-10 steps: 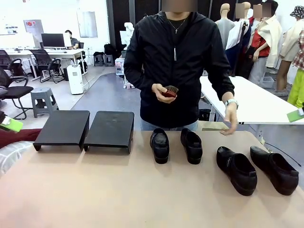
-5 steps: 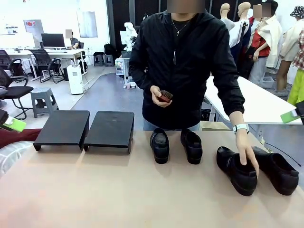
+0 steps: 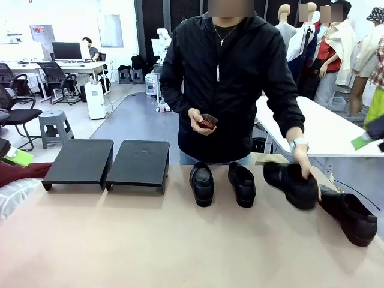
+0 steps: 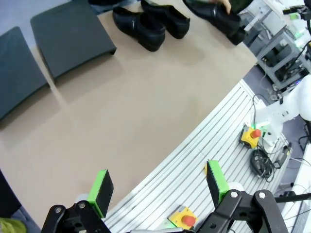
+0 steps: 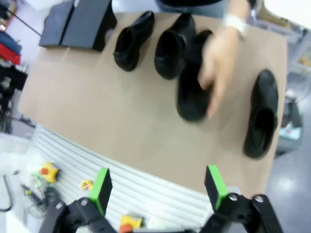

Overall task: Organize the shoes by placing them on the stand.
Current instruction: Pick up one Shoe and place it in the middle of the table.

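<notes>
Person's hand (image 3: 305,168) has lifted one shoe (image 3: 288,180); left gripper (image 4: 158,183), right gripper (image 5: 157,186) gape empty.

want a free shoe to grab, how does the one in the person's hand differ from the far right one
The held shoe is gripped by the person's hand and looks lifted; the far-right shoe lies untouched on the table. The held shoe is near the middle pair, the far-right shoe by the table's edge. Both are glossy black slip-ons.
</notes>
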